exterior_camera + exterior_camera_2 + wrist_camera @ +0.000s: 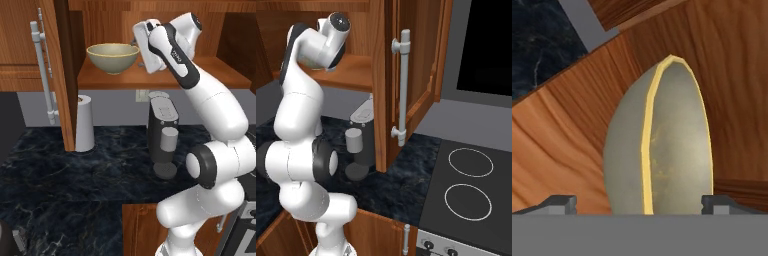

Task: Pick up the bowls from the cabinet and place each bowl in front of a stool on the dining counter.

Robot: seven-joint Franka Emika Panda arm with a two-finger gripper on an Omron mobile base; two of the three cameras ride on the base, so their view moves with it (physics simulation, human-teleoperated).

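Spread wide, the two-finger gripper (639, 202) is seen with one dark fingertip (562, 202) on either side of the olive-tan glazed round bowl with a yellowish rim (662, 145), which is set on the reddish-brown wooden cabinet shelf (200, 75). Nothing is gripped.

White arm (210, 105), glossy rounded segments, thick tubular links. Dark grey-black joint caps and bands at elbow and shoulder. Small light lettering on dark forearm band, unreadable. White boxy hand housing. Tool (639, 202): two small dark grey finger tips (559, 202), squared.
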